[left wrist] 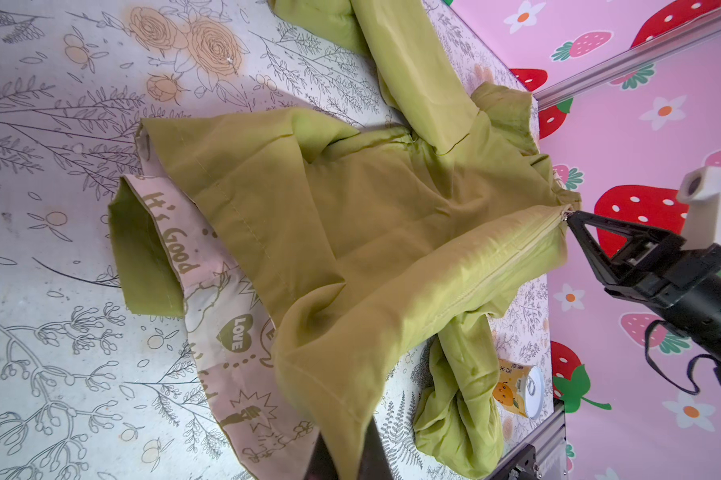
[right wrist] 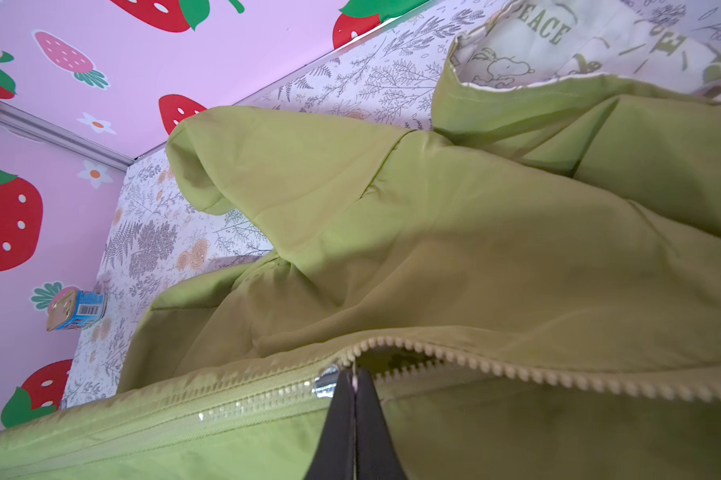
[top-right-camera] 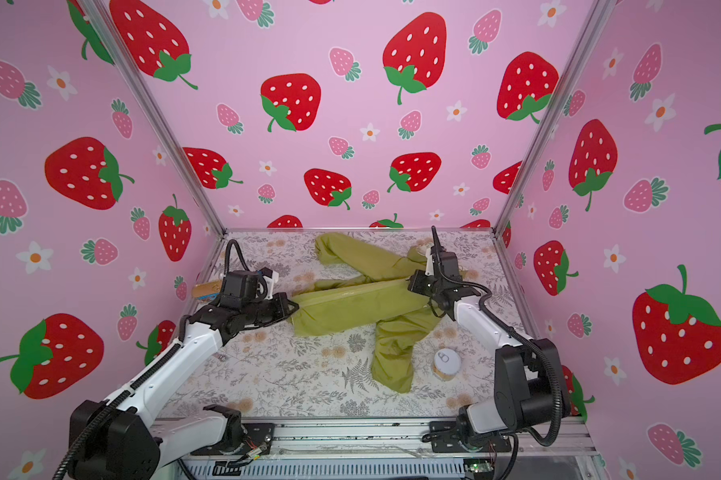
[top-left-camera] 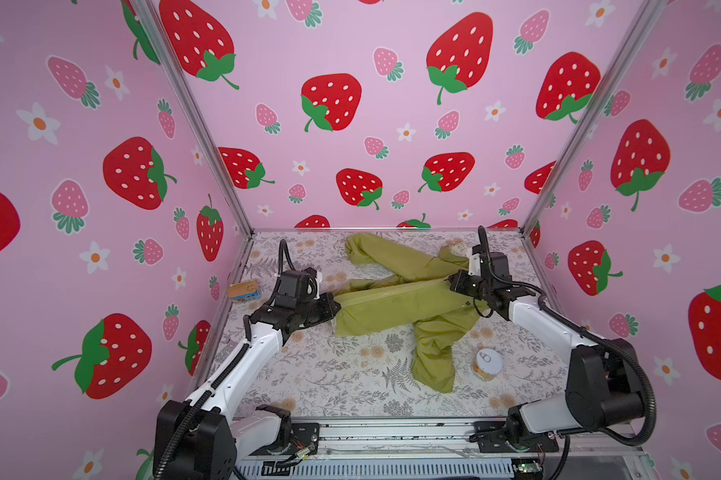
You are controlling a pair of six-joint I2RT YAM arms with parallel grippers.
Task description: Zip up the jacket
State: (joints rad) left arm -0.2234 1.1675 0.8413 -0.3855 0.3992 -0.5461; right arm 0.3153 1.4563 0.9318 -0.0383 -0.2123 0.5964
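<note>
Jaws shut, mid-zip: right jaws pinch the zipper pull, left jaws anchor the jacket by its hem; next we draw collarward.

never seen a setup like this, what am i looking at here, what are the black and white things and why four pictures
Those are two robot arms working at a flower-print table. Two pictures look down from two overhead cameras; the other two come from cameras on the arms' wrists. A green jacket lies on the table, with a round can and a small tin off to the sides. The left gripper is shut on the jacket's hem; the right gripper pinches the zipper pull, zipper partly closed.
</note>
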